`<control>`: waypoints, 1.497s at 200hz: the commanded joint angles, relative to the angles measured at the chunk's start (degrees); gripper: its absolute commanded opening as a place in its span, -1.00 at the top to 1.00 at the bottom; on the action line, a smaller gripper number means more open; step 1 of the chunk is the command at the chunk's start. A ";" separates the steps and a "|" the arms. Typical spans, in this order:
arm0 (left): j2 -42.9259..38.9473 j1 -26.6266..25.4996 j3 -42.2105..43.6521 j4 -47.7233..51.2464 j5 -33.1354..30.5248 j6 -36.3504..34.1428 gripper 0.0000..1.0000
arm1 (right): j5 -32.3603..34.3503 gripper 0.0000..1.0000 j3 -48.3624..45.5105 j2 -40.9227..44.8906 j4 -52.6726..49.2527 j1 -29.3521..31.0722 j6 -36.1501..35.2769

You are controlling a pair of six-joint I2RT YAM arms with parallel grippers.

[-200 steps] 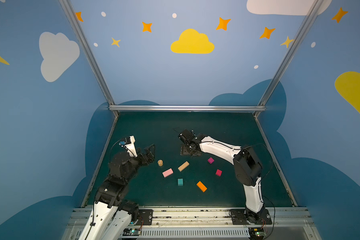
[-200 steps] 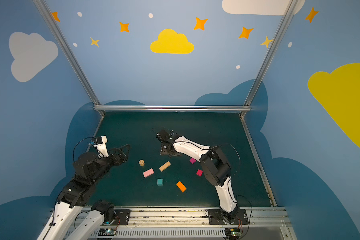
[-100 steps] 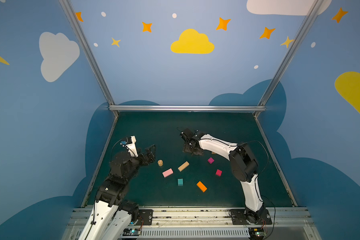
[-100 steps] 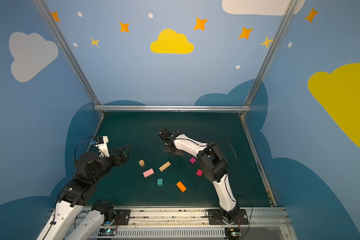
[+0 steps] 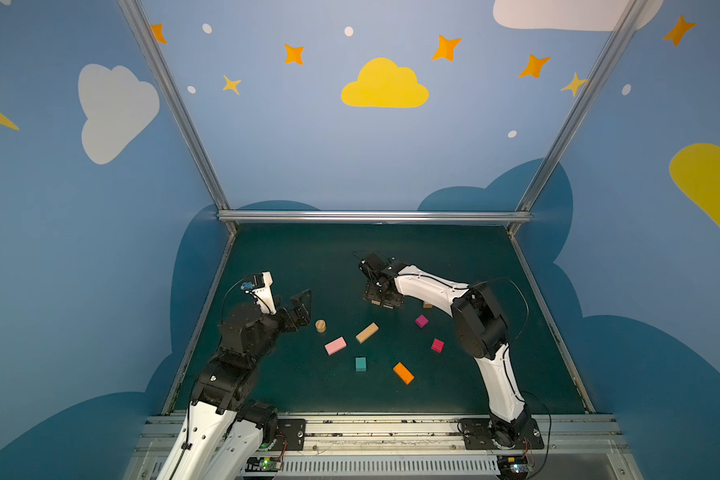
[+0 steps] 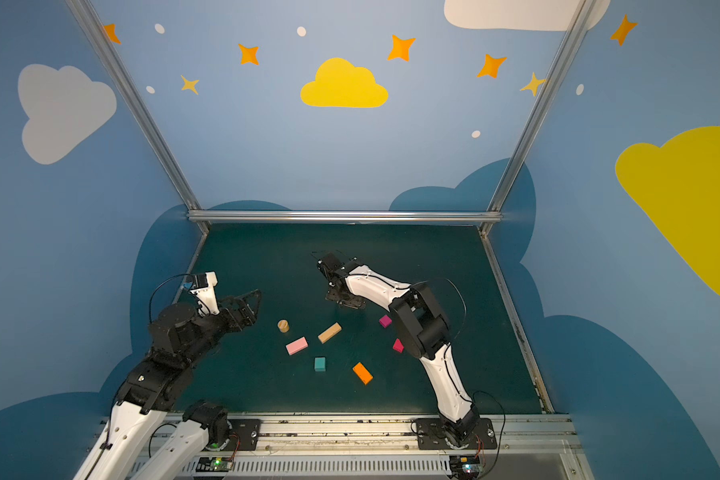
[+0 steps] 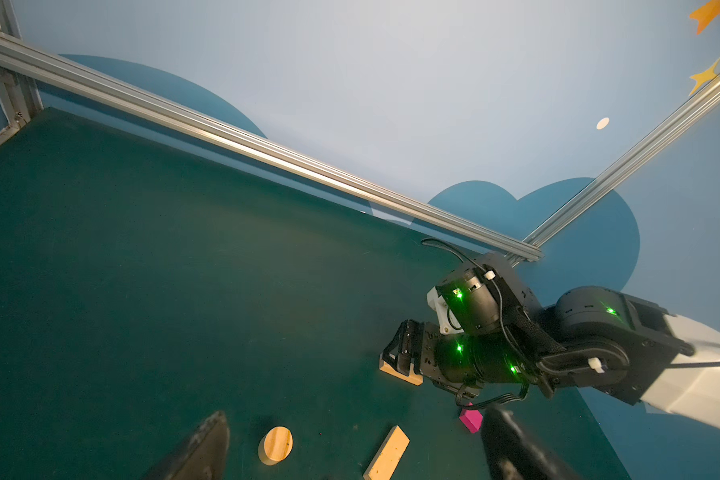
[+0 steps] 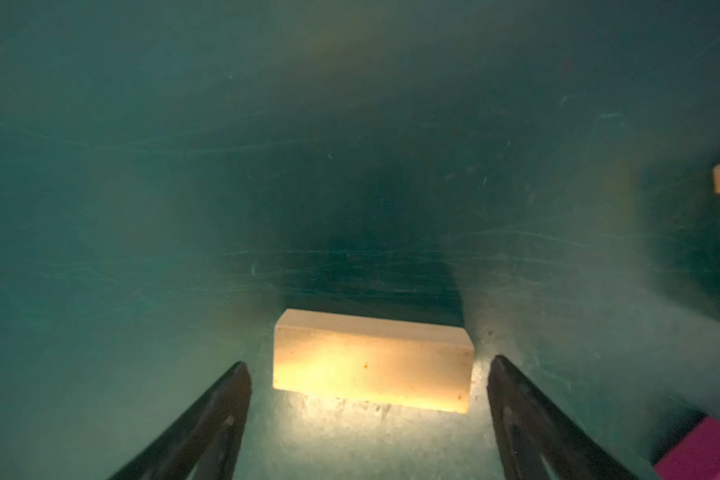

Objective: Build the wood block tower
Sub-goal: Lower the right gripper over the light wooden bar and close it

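The wood blocks lie scattered singly on the green mat (image 5: 308, 266); no tower is started yet. My right gripper (image 5: 381, 302) is down at the mat, open, its fingers either side of a tan oblong (image 8: 373, 361) with a gap at each end. Nearer me lie a tan cylinder (image 5: 320, 326), a pink oblong (image 5: 335, 345), a second tan oblong (image 5: 366, 333), a teal cube (image 5: 361, 364), an orange oblong (image 5: 403, 372), a magenta cube (image 5: 421, 321) and a red cube (image 5: 437, 345). My left gripper (image 5: 304, 307) hangs open and empty just left of the cylinder (image 7: 276, 444).
Another tan piece (image 5: 427, 305) peeks out from under the right forearm. Blue walls with aluminium rails (image 5: 371, 216) close in the mat at the back and both sides. The arm bases stand on the front rail (image 5: 375, 432).
The right arm's elbow has swung slightly left while its gripper stays low over the tan oblong. The left arm has barely moved. Both grippers stay open.
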State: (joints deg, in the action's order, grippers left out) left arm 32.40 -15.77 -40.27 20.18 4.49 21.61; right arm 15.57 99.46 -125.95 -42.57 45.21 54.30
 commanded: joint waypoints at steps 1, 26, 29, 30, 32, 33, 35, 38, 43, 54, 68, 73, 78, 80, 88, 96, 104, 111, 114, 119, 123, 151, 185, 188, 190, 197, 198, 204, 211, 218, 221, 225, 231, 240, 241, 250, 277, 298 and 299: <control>-0.93 -0.13 -1.04 -0.13 0.17 -0.94 -0.88 | 1.11 -0.75 2.18 -1.22 -2.73 0.28 0.97; -1.60 -0.11 -0.60 -0.51 0.08 -0.78 -0.88 | 1.44 -0.75 2.40 -1.71 -3.00 0.37 0.80; -1.64 -0.11 -0.55 -0.50 0.08 -0.79 -0.88 | 1.41 -0.75 2.41 -1.74 -3.04 0.39 0.74; -1.68 -0.08 -0.53 -0.50 0.03 -0.83 -0.88 | 1.44 -0.75 2.47 -1.79 -3.05 0.38 0.72; -1.67 -0.10 -0.52 -0.54 0.00 -0.81 -0.89 | 1.46 -0.75 2.48 -1.86 -3.05 0.35 0.72; -1.66 -0.12 -0.51 -0.52 0.00 -0.79 -0.89 | 1.47 -0.75 2.49 -1.85 -3.05 0.42 0.72; -1.73 -0.13 -0.51 -0.50 -0.01 -0.78 -0.88 | 1.43 -0.75 2.49 -1.89 -2.98 0.43 0.72; -1.87 -0.13 -0.48 -0.50 -0.01 -0.79 -0.88 | 1.42 -0.75 2.49 -1.93 -3.04 0.46 0.72; -1.97 -0.12 -0.51 -0.52 -0.05 -0.78 -0.88 | 1.39 -0.75 2.49 -2.06 -3.12 0.47 0.88; -2.25 -0.09 -0.49 -0.56 -0.18 -0.91 -0.88 | 1.23 -0.75 2.57 -2.39 -3.05 0.49 0.98; -2.55 -0.09 -0.31 -0.66 -0.27 -0.92 -0.88 | 1.19 -0.75 2.83 -2.70 -3.05 0.58 0.97; -2.66 -0.11 -0.27 -0.71 -0.36 -0.91 -0.88 | 1.19 -0.75 3.00 -2.87 -3.18 0.73 0.92; -2.76 -0.05 -0.25 -0.77 -0.36 -0.91 -0.88 | 1.28 -0.75 3.17 -2.97 -3.31 0.76 0.89; -2.73 -0.09 -0.14 -0.76 -0.36 -0.90 -0.88 | 1.34 -0.75 3.26 -3.03 -3.38 0.76 0.89; -2.95 -0.07 -0.09 -0.81 -0.36 -0.90 -0.88 | 1.35 -0.75 3.50 -3.17 -3.49 0.76 0.83; -3.04 -0.13 -0.02 -0.81 -0.44 -0.87 -0.89 | 1.24 -0.75 3.63 -3.37 -3.57 0.68 0.82; -3.12 -0.14 0.01 -0.77 -0.53 -0.86 -0.89 | 1.26 -0.75 3.72 -3.45 -3.60 0.76 0.65; -3.12 -0.09 0.00 -0.78 -0.56 -0.87 -0.89 | 1.26 -0.75 3.81 -3.66 -3.58 0.76 0.78; -3.11 -0.07 -0.04 -0.84 -0.54 -0.86 -0.89 | 1.23 -0.75 3.81 -3.61 -3.58 0.80 0.75; -3.11 -0.09 -0.03 -0.77 -0.56 -0.93 -0.89 | 1.22 -0.75 3.90 -3.69 -3.64 0.80 0.68; -3.07 -0.11 -0.06 -0.78 -0.55 -0.91 -0.89 | 1.26 -0.75 3.96 -3.85 -3.66 0.76 0.71; -3.13 -0.14 0.10 -0.85 -0.49 -0.86 -0.89 | 1.12 -0.74 4.38 -4.31 -4.34 0.83 0.32; -3.20 -0.13 0.26 -0.95 -0.49 -0.78 -0.89 | 1.31 -0.66 4.34 -4.33 -4.74 0.76 -0.43; -3.20 -0.13 0.20 -0.98 -0.53 -0.78 -0.89 | 1.31 -0.64 4.32 -4.38 -4.88 0.79 -0.55; -3.22 -0.14 0.24 -0.95 -0.54 -0.78 -0.89 | 1.33 -0.63 4.33 -4.39 -4.89 0.76 -0.59; -3.22 -0.11 0.36 -0.94 -0.45 -0.76 -0.89 | 1.34 -0.60 4.29 -4.40 -4.97 0.78 -0.58; -3.22 -0.12 0.32 -0.94 -0.45 -0.77 -0.89 | 1.31 -0.59 4.26 -4.39 -4.98 0.76 -0.60; -3.22 -0.11 0.31 -0.99 -0.38 -0.84 -0.89 | 1.31 -0.58 4.25 -4.45 -5.07 0.78 -0.69; -3.22 -0.13 0.37 -0.94 -0.45 -0.78 -0.89 | 1.22 -0.54 4.21 -4.47 -5.09 0.84 -0.77; -3.23 -0.12 0.37 -0.94 -0.45 -0.76 -0.89 | 1.22 -0.52 4.16 -4.55 -5.03 0.83 -0.78; -3.27 -0.09 0.37 -0.98 -0.45 -0.74 -0.89 | 1.21 -0.50 4.16 -4.53 -5.07 0.77 -0.86; -3.30 -0.09 0.34 -0.94 -0.45 -0.71 -0.89 | 1.20 -0.49 4.16 -4.49 -5.07 0.81 -0.87; -3.31 -0.08 0.30 -0.94 -0.45 -0.74 -0.89 | 1.13 -0.46 4.16 -4.48 -5.10 0.77 -0.94; -3.31 -0.10 0.42 -0.94 -0.45 -0.75 -0.89 | 1.14 -0.44 4.16 -4.44 -5.15 0.83 -1.19; -3.31 -0.12 0.44 -0.94 -0.45 -0.72 -0.89 | 1.13 -0.44 4.16 -4.41 -5.16 0.79 -1.25; -3.36 -0.06 0.45 -1.03 -0.45 -0.74 -0.89 | 1.32 -0.43 4.16 -4.23 -5.19 0.76 -1.59; -3.39 -0.09 0.46 -1.12 -0.45 -0.77 -0.89 | 1.74 -0.40 3.82 -3.47 -4.80 0.61 -4.35; -3.48 -0.07 0.50 -1.19 -0.40 -0.70 -0.89 | 0.80 -0.40 2.21 -2.58 -2.79 0.24 -7.07; -3.48 -0.11 0.52 -1.15 -0.43 -0.69 -0.89 | 0.66 -0.40 2.09 -2.52 -2.57 0.19 -7.27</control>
State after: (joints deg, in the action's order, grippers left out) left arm 29.52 -15.77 -40.21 19.94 4.40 21.47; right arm 16.23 102.41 -129.40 -45.58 45.60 50.98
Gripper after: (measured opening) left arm 0.944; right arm 0.740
